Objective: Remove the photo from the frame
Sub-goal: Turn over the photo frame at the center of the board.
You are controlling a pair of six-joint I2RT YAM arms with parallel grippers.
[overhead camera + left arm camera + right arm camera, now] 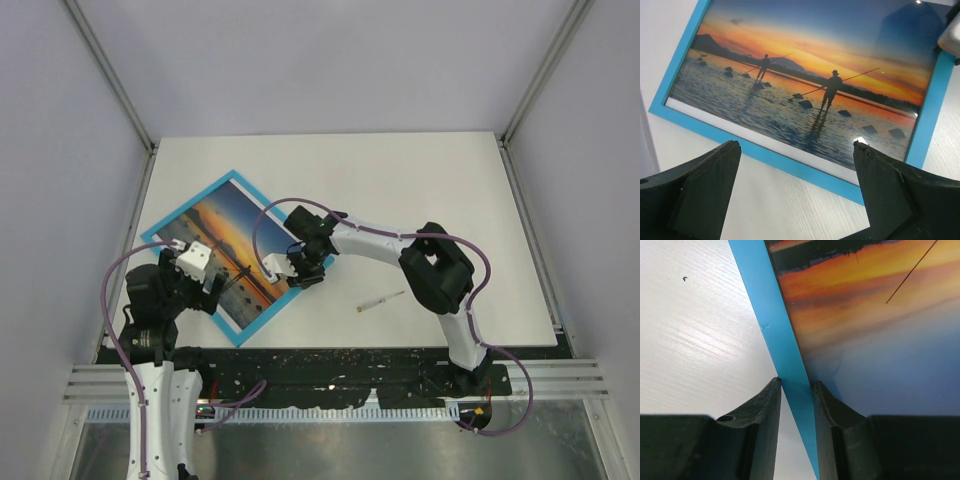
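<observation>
White table (pixel 420 180) inside pale enclosure walls (pixel 320 60) forms the work area. The photo (pixel 225 240), an orange sunset over blue water, sits inside the frame (pixel 790 166), face up and turned diagonally on the left half of the table. Its front is glossy and shows reflections, so a pane appears to cover it. No part of the print is out of the blue surround. The right gripper (pixel 796 382) is at the frame's right-hand rail. Its jaws stand narrow, one fingertip on the table side of the rail and one on the picture side. Both appear to touch the rail, though grip firmness cannot be judged. The left gripper (pixel 796 147) hangs over the near-left edge of the frame with its jaws wide apart and nothing between them. A thin pale stick (pixel 381 300) lies on the table well apart to the right; its purpose cannot be determined. Judged step: securing the frame by one rail, an early stage, with removal of the print not yet begun. Since the front looks sealed, the print probably leaves through the back. The next move likely calls for a secure pinch on the rail, then raising or turning the frame over. The free left gripper could then support the opposite edge and reach the backing. Risk: a narrow rail may slip from a shallow pinch.
</observation>
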